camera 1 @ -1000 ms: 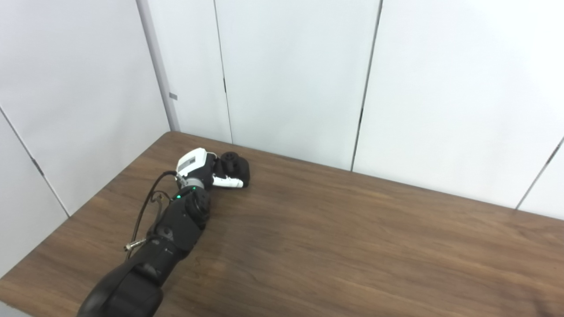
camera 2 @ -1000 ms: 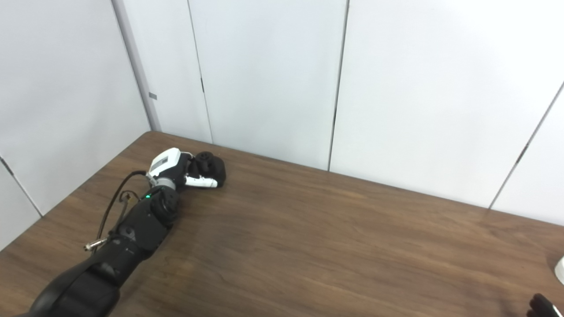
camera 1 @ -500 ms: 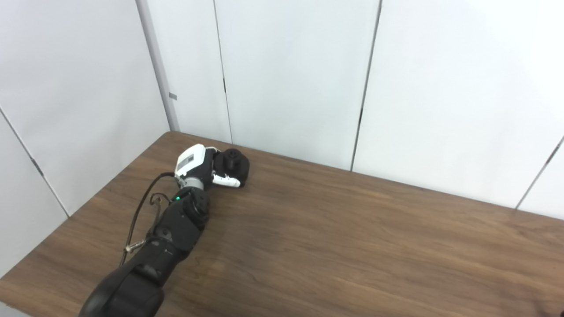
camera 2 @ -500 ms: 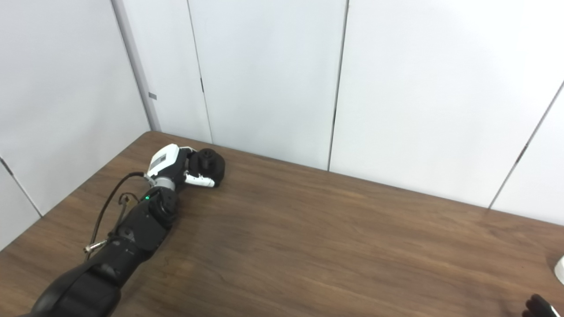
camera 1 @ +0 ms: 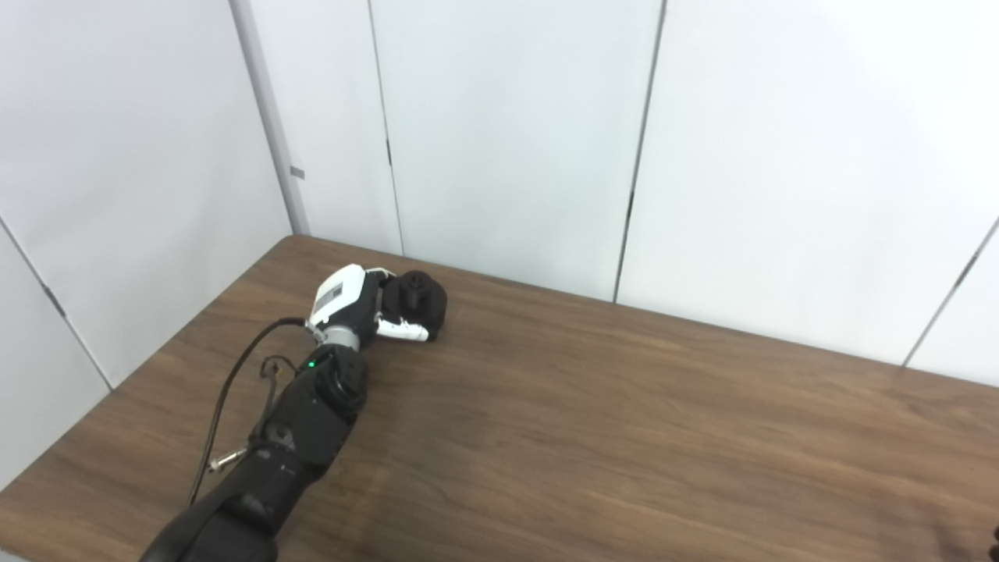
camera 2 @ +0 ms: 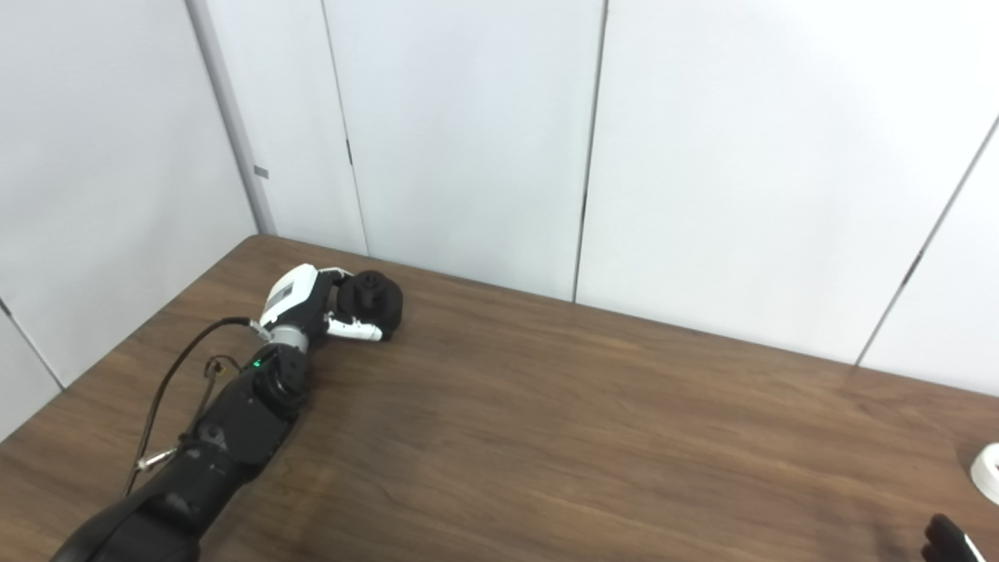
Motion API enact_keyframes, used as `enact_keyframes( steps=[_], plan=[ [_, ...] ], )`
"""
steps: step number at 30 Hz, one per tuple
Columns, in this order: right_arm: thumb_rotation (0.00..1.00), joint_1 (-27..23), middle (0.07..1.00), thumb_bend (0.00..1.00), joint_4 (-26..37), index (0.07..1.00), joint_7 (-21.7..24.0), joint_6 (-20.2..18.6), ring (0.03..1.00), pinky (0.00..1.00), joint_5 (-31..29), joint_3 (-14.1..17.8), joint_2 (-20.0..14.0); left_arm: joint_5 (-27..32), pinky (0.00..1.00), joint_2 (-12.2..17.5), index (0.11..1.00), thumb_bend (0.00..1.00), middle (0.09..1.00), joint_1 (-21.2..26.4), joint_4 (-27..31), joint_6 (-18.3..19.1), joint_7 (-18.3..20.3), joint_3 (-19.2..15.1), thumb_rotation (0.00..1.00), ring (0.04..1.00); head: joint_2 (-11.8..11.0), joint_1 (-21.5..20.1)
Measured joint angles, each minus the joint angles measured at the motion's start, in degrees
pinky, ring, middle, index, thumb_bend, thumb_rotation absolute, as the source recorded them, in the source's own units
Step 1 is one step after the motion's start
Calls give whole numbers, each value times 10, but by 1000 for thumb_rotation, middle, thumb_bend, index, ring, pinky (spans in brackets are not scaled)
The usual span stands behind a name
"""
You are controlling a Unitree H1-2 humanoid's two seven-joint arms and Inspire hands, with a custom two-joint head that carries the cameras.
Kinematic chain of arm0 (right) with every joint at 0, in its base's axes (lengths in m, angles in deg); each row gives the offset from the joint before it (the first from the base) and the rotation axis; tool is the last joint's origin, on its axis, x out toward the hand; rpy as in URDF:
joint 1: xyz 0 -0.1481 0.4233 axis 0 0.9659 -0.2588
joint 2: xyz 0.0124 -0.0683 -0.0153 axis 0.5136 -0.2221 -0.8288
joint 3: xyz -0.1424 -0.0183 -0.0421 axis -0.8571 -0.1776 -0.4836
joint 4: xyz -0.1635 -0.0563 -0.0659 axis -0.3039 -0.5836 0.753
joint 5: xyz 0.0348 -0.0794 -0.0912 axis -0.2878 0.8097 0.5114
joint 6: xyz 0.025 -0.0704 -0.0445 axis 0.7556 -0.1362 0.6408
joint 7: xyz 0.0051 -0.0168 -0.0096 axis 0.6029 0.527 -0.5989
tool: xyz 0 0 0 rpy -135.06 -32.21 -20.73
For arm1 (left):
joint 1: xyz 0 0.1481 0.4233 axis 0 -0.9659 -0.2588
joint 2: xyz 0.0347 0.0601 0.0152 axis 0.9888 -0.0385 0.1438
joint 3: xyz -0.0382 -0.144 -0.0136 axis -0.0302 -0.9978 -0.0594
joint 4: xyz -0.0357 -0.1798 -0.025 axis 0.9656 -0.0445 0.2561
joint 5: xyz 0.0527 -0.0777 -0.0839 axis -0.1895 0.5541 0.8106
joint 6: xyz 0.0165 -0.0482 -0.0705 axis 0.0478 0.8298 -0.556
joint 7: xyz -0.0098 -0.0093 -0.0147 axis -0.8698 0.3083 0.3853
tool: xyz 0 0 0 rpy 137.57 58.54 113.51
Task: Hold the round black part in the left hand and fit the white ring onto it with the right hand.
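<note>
Since our left hand already wraps the part, these notes cover getting it up securely before the ring comes into play.

Left hand: our white-and-black robot left hand (camera 1: 367,306) sits at the far left of the dark wood-grain table (camera 1: 624,437), fingers curled round the round black plastic part (camera 1: 417,298), thumb across its near side. Closed on it, as far as we can judge.

Black part: it looks to be on or just above the table top, near the back wall; can't tell if it's off the surface yet. A small raised hub shows on top.

White ring: only an edge of the small white round ring (camera 2: 987,471) shows at the right border of the right eye view, on the table, well apart from the part.

Right hand: just a dark tip of our right hand (camera 2: 948,540) peeks in at the bottom right corner, near the ring. Fingers' state: cannot tell.

Step in hand: securing and lifting the part w/ the left hand, we reckon.

How to do it well: keep the grip low on the body so the hub stays clear for the ring; lift straight, no twist; bring it toward centre w/ hub facing the right side.

Risk: smooth round body may roll in the fingers if the grip is loose.
</note>
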Motion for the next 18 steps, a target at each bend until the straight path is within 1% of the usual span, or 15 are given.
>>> enact_keyframes(
  steps=[3, 5, 7, 11, 14, 18],
  plan=[
    [1000, 0, 983, 649, 1, 954, 0, 0, 997, 1000, 0, -2, 0, 2, 764, 0, 484, 515, 826, -2, 11, 8, 7, -3, 62, 876, 4, -10],
    [1000, 0, 990, 665, 1, 963, 1, 0, 1000, 1000, -4, -3, 0, 4, 757, -1, 485, 515, 821, -7, 26, 8, 13, -4, 61, 874, 5, -16],
    [1000, 0, 995, 634, 1, 976, 2, -1, 1000, 1000, -15, -3, 0, 6, 745, -1, 487, 513, 820, -16, 45, 12, 26, -4, 62, 870, 7, -21],
    [1000, 0, 998, 580, 7, 983, 2, -12, 1000, 1000, -29, -4, 1, 10, 751, -1, 486, 512, 820, -39, 89, 16, 49, -5, 64, 878, 11, -36],
    [1000, 0, 1000, 541, 8, 985, 1, -16, 1000, 1000, -37, -5, 7, 13, 759, -1, 487, 511, 836, -60, 126, 17, 71, -5, 64, 878, 14, -42],
    [1000, 0, 1000, 508, 14, 986, -2, -24, 1000, 1000, -35, -7, 11, 28, 805, -6, 489, 510, 851, -90, 196, 38, 111, -6, 61, 905, 20, -54]
  ],
)
